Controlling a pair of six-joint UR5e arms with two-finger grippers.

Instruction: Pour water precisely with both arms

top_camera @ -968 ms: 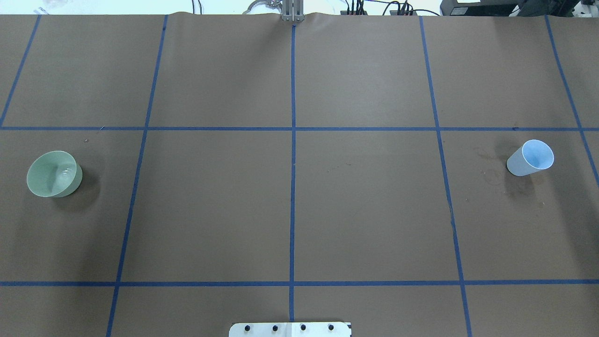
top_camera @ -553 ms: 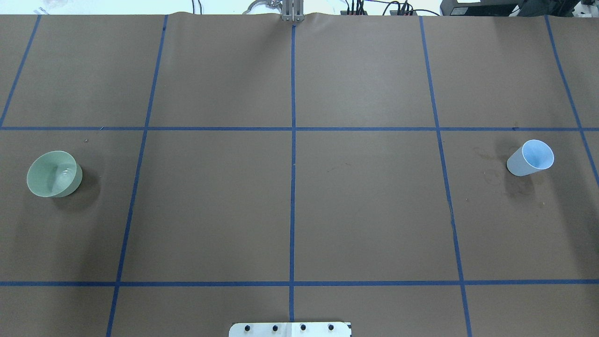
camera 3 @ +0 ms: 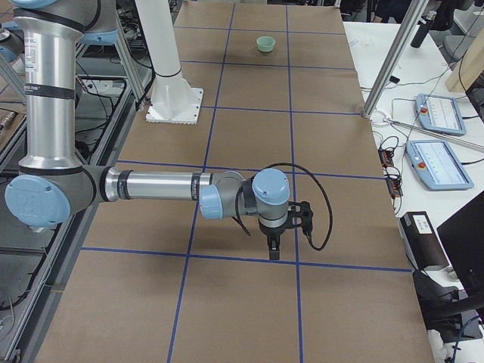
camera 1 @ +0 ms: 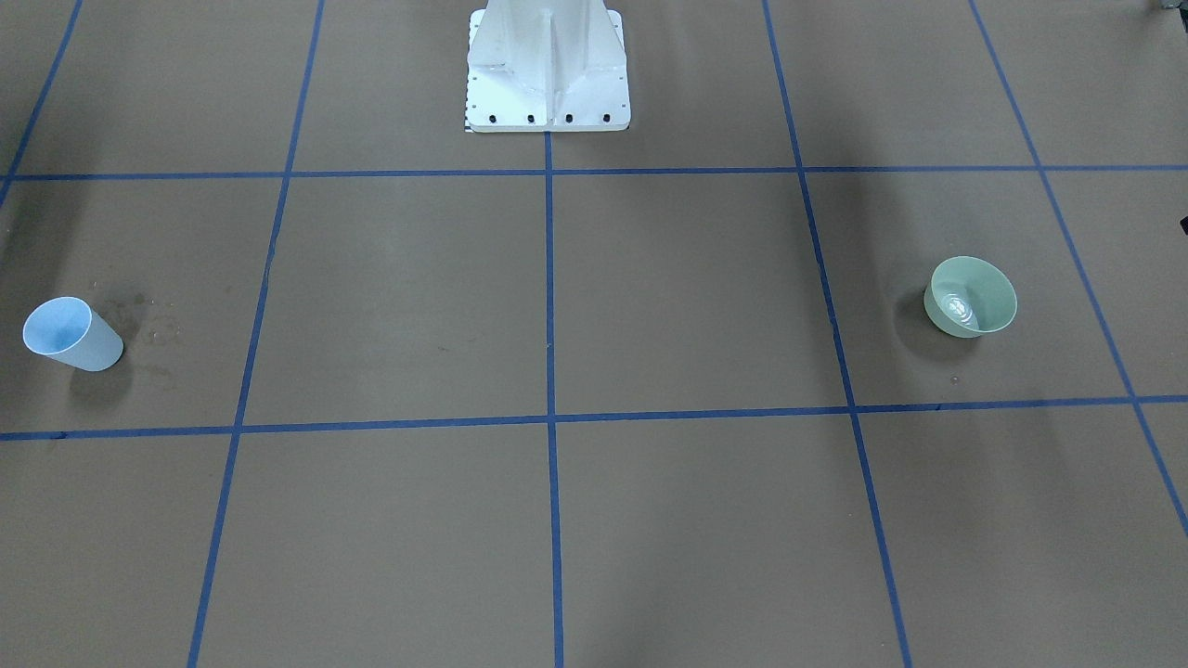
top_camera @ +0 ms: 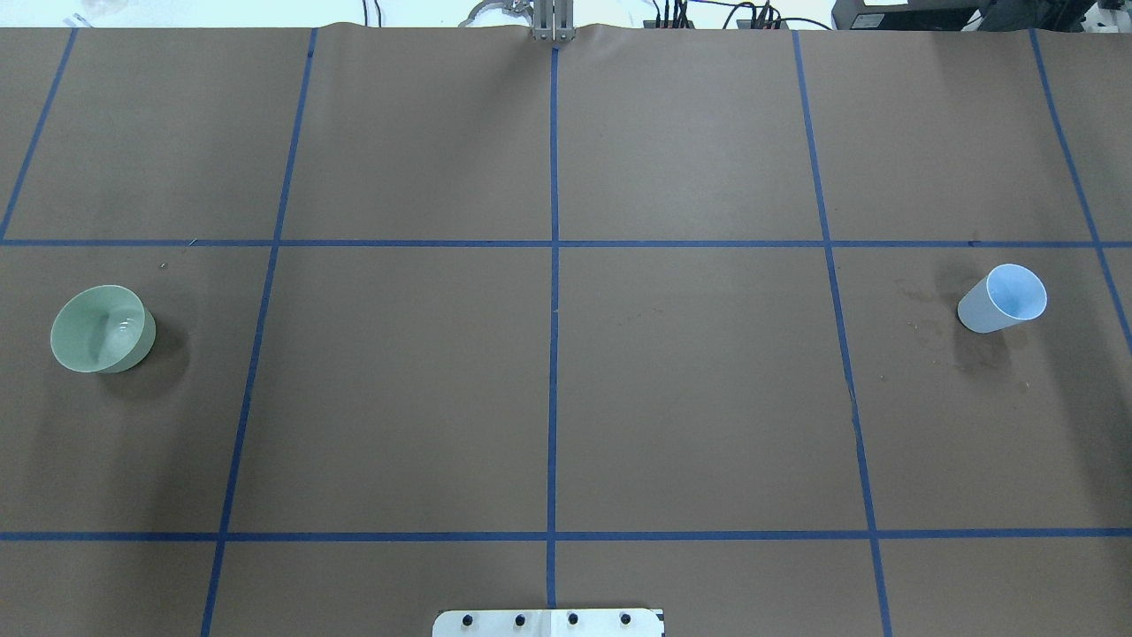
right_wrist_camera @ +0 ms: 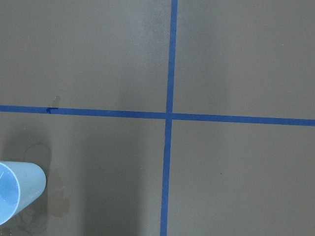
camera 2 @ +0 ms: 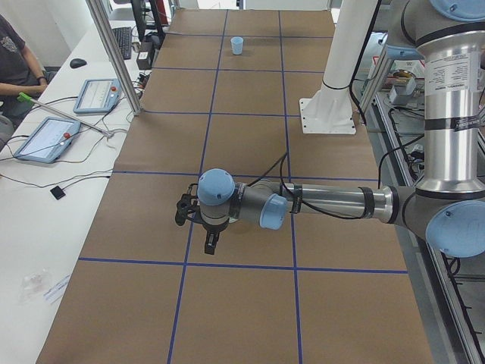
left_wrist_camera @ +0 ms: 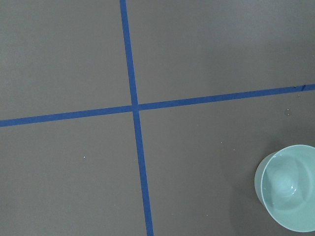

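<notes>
A pale green bowl (top_camera: 102,328) stands at the table's left; it also shows in the front view (camera 1: 971,297) and the left wrist view (left_wrist_camera: 289,194). The water (camera 1: 960,305) shows as ripples and glints in its bottom. A light blue cup (top_camera: 1003,298) stands upright at the right, also in the right wrist view (right_wrist_camera: 15,195); I cannot tell its contents. My left gripper (camera 2: 210,244) shows only in the exterior left view, pointing down over the table. My right gripper (camera 3: 273,247) shows only in the exterior right view. I cannot tell whether either is open or shut.
The brown table cover carries a blue tape grid (top_camera: 554,265). The white pedestal base (camera 1: 548,74) stands at the robot's side. Damp stains (top_camera: 929,332) lie by the cup. A side bench with tablets (camera 2: 45,140) and a seated person (camera 2: 15,57) runs along the far edge.
</notes>
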